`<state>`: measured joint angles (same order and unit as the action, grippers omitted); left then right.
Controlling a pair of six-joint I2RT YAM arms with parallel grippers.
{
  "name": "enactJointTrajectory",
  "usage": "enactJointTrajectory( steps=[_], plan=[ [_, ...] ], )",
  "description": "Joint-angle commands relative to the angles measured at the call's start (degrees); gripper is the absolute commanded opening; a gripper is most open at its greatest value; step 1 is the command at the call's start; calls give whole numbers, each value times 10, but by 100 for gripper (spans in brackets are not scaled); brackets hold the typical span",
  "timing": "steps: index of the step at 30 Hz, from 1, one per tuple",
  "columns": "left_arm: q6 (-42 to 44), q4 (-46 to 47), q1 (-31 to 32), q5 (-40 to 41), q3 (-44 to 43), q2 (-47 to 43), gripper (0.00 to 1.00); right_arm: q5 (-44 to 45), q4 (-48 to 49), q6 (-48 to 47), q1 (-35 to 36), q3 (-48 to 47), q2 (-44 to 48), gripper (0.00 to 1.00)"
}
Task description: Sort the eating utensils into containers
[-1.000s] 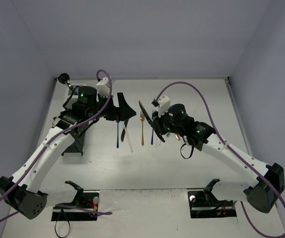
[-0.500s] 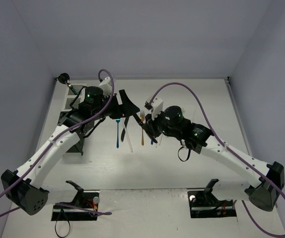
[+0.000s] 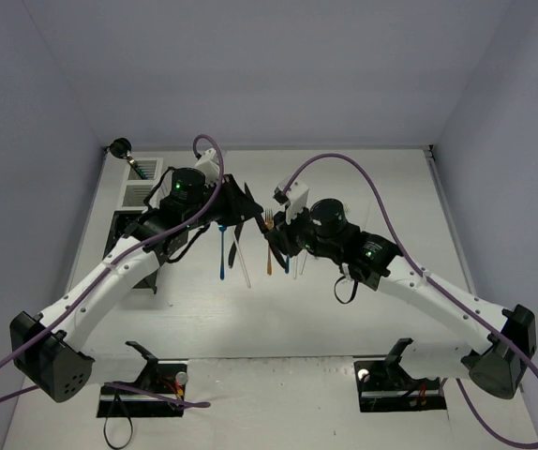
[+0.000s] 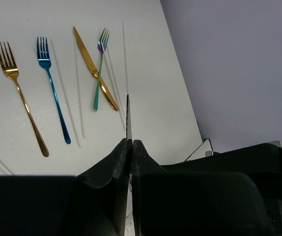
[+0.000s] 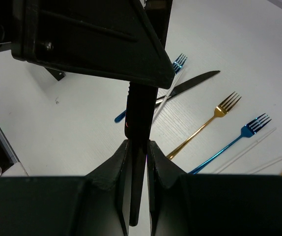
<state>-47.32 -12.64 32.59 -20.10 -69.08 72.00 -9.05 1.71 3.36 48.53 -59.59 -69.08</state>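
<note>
Two hands meet above the middle of the bench (image 3: 344, 314): left hand (image 4: 129, 143) pinched shut on a thin black utensil (image 5: 139, 110), right hand (image 5: 137, 146) clamped on apparently the same piece. Treat this as a handover; next, you open one hand and carry the piece to the containers (image 3: 141, 187) at the left edge. No legible markings.

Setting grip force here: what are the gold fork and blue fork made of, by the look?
Gold fork: probably metal with a polished gold coating; mirror-like glints along its handle. Blue fork: probably the same metal, glossy blue coating, bright highlights at its neck.
</note>
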Motion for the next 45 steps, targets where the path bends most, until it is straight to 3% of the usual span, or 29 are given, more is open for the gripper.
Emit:
enactJointTrajectory(
  steps=[1,3,5,10,11,16,23,31,40,45],
  plan=[
    [4,53,3,18,-12,-12,0,-2,76,7,6,-13,2,26],
    [19,45,1,31,-17,-14,0,6,76,9,5,-11,3,52],
    [46,22,-1,56,-27,-16,0,18,76,9,5,-6,7,66],
    [137,-64,-58,131,-88,-17,0,105,75,11,3,19,35,78],
    [152,-75,-61,139,-99,-18,0,109,76,11,2,26,41,79],
    [228,-91,-223,165,-164,-2,0,182,74,21,-21,71,83,80],
    [273,-63,-356,208,-225,72,0,167,67,42,-89,119,125,80],
    [294,-34,-419,216,-248,155,0,169,50,30,-109,144,136,81],
    [280,14,-445,154,-224,223,0,205,45,49,-112,148,117,81],
    [272,21,-448,154,-202,236,12,249,26,76,-118,137,76,80]
  ],
)
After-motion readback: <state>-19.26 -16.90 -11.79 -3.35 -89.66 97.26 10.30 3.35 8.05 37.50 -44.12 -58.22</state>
